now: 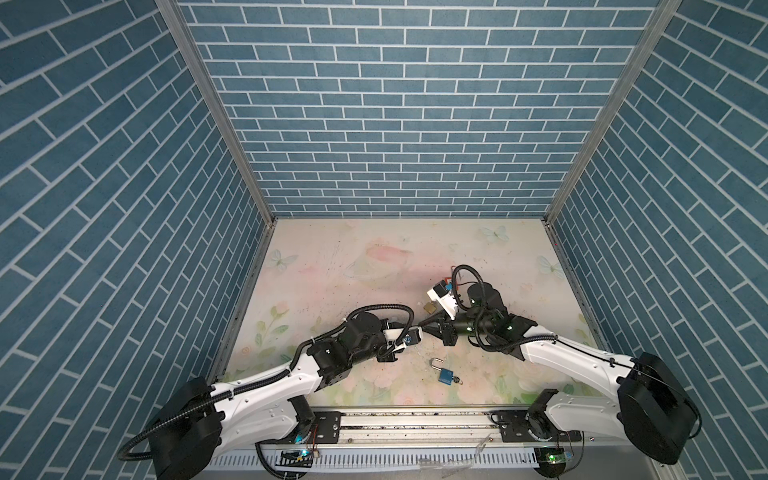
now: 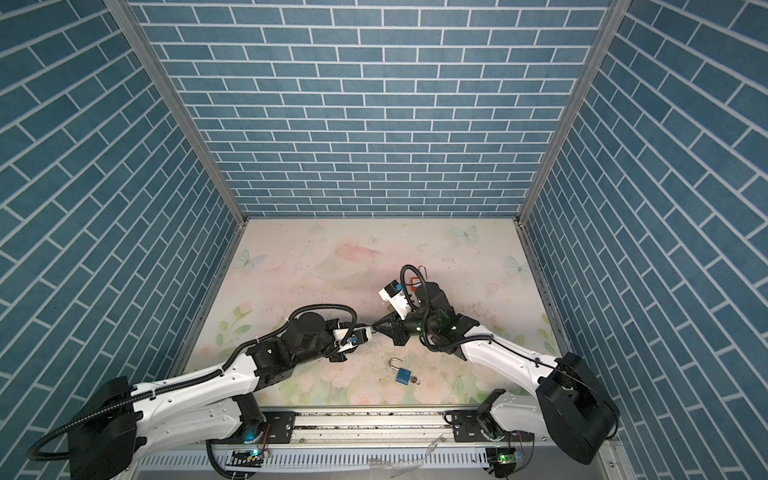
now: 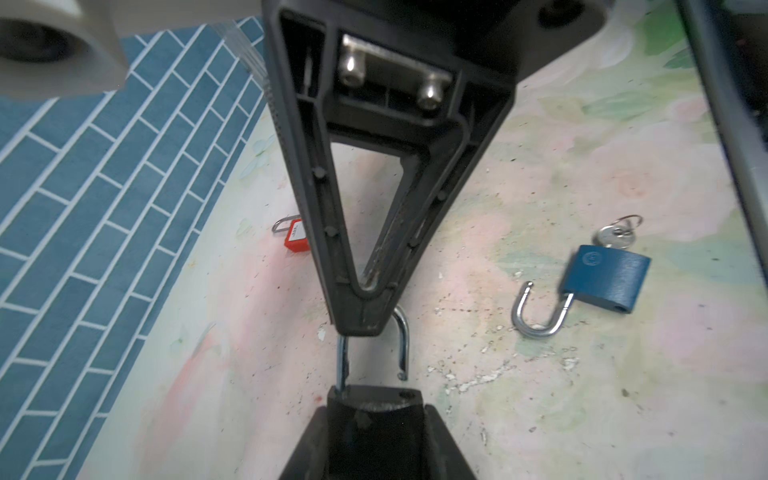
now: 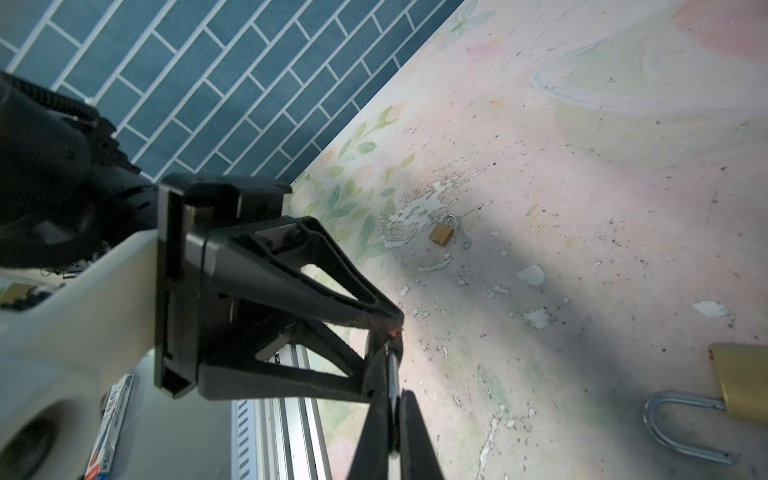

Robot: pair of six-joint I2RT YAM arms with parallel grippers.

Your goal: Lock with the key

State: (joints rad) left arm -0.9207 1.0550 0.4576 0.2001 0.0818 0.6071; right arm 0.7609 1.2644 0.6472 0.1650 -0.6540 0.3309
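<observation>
above the floral table (image 1: pixel 374 257), near its middle, the left gripper (image 3: pixel 376 415) clamps the dark padlock (image 3: pixel 374 397) body between part-spread fingers. the right gripper (image 3: pixel 359 324), fingers nearly together, pinches its raised shackle (image 3: pixel 403 336). a blue padlock (image 3: pixel 604 278) lies apart, key (image 3: pixel 615 239) inserted; its emblem and the red padlock (image 3: pixel 297 241) label are unreadable.

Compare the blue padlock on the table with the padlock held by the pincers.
The blue padlock lies on the table, untouched; the held padlock has its body in the left pincer and the right pincer shut on its shackle. The blue padlock's body is blue; the held padlock's looks dark. A key sits in the blue padlock; the held padlock shows none. Both shackles are open.
</observation>
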